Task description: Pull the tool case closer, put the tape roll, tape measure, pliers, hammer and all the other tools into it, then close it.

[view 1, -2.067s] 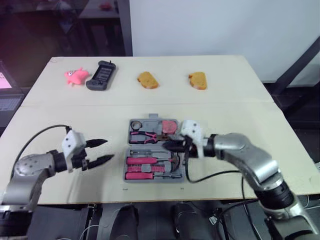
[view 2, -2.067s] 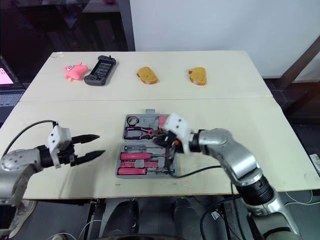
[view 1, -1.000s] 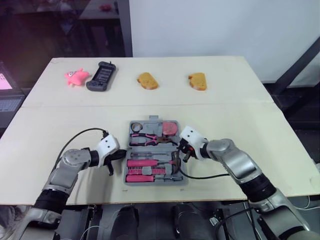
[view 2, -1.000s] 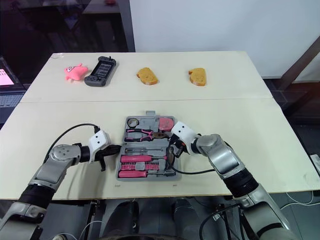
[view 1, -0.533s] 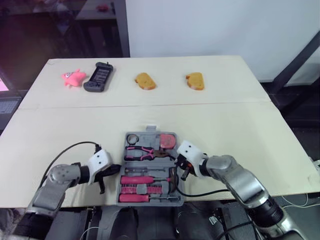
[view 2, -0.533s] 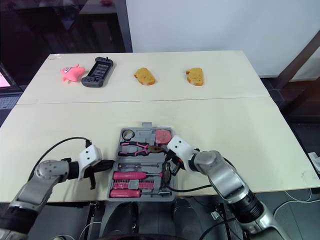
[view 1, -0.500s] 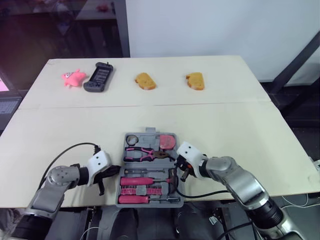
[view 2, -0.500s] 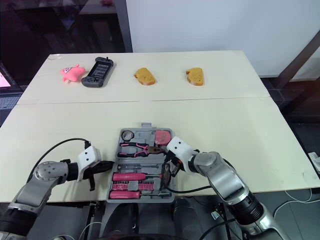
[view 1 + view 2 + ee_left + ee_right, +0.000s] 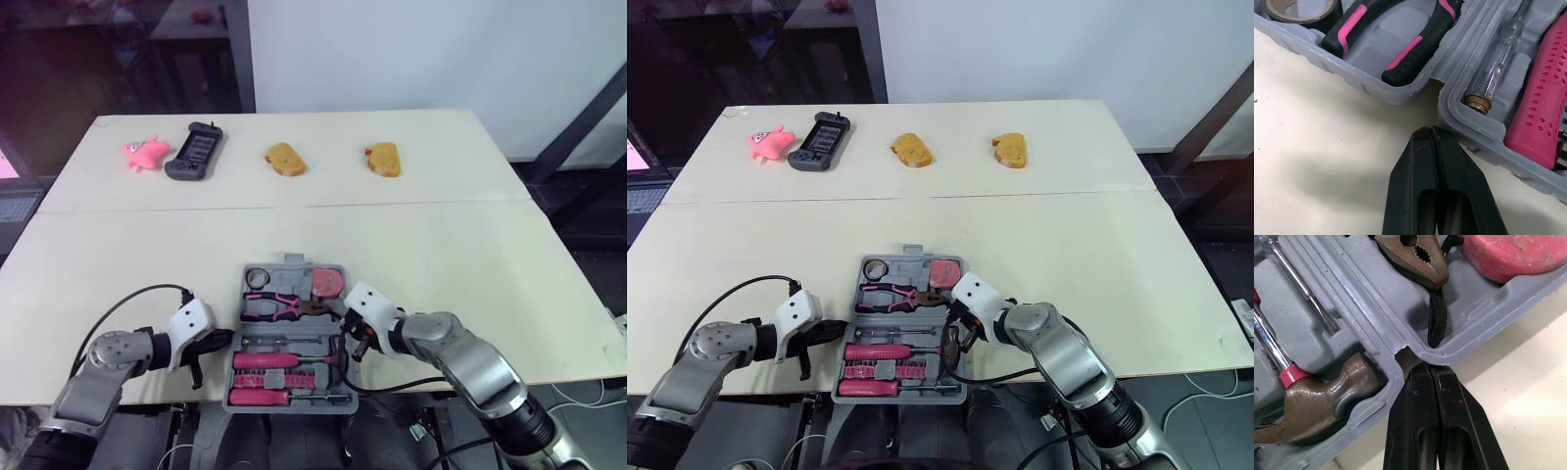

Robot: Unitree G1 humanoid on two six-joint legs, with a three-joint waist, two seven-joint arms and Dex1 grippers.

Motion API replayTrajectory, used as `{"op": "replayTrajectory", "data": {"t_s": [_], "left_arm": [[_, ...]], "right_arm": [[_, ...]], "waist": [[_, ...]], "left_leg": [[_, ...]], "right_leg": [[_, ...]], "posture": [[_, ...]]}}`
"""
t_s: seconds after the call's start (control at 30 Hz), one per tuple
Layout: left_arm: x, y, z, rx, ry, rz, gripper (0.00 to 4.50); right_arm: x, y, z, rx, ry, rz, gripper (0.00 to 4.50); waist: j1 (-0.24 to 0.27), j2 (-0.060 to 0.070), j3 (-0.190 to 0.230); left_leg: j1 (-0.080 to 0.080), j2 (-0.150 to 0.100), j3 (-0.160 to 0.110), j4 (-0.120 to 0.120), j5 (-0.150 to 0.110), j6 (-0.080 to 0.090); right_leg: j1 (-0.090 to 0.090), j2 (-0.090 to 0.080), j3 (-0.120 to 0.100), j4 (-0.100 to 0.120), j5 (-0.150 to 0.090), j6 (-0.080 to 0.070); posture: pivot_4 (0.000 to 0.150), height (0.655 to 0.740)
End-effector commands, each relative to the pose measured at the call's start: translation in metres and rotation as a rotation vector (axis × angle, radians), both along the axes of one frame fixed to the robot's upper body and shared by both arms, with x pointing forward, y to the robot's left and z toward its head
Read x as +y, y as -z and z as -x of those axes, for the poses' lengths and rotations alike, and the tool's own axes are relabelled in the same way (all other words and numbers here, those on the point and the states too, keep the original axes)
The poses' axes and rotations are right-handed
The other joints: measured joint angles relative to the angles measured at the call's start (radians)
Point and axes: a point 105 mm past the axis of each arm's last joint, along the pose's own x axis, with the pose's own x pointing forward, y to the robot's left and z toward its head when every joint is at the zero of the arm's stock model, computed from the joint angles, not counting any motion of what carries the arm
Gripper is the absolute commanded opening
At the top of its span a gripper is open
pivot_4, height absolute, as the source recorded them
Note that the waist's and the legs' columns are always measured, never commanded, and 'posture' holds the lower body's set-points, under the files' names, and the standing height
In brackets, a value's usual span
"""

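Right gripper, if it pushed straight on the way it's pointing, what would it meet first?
The grey plastic tool case: the shut right gripper points at the hinge notch in its rim, seemingly almost touching it, though depth is hard to judge.

- A pale table (image 9: 1136, 255) carries an open grey tool case (image 9: 908, 258) at its near edge; the case's near end reaches the table's front edge.
- The far half of the case holds a tape roll (image 9: 872, 267), pink-handled pliers (image 9: 893, 294) and a pink tape measure (image 9: 943, 273).
- The near half holds two pink-handled screwdrivers (image 9: 866, 350) and a hammer (image 9: 951, 345) on its right side.
- The left gripper (image 9: 844, 331) sits against the case's left side, the right gripper (image 9: 956, 331) against its right side.
- Along the far edge lie a pink toy (image 9: 767, 141), a black gadget (image 9: 821, 140) and two yellow-brown bread-like pieces (image 9: 913, 149), well apart.
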Motion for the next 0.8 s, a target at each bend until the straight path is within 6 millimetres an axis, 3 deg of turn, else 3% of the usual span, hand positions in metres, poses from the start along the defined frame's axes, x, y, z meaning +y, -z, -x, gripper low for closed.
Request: {"op": "replayTrajectory", "data": {"t_s": [0.03,0.4,0.8], "left_arm": [[-0.011,0.005,0.013,0.044,0.058,0.02,0.03],[-0.008,0.005,0.013,0.042,0.037,0.016,0.03],[-0.015,0.001,-0.007,0.007,0.037,0.03,0.03]], "right_arm": [[0.021,-0.001,0.016,0.034,-0.098,-0.058,0.0],[0.02,0.001,0.02,0.046,-0.098,-0.053,0.0],[0.015,-0.005,-0.007,-0.029,-0.027,-0.042,0.0]], "waist": [[0.0,0.0,0.0],[0.001,0.0,0.0],[0.002,-0.001,-0.001]], "left_leg": [[0.0,0.0,0.0,0.0,0.0,0.0],[0.0,0.0,0.0,0.0,0.0,0.0],[0.001,0.0,0.0,0.001,0.0,0.0]], "right_leg": [[0.0,0.0,0.0,0.0,0.0,0.0],[0.0,0.0,0.0,0.0,-0.001,-0.002],[0.001,0.0,0.0,0.0,-0.001,-0.003]], "posture": [[0.15,0.74],[0.15,0.74],[0.15,0.74]]}}
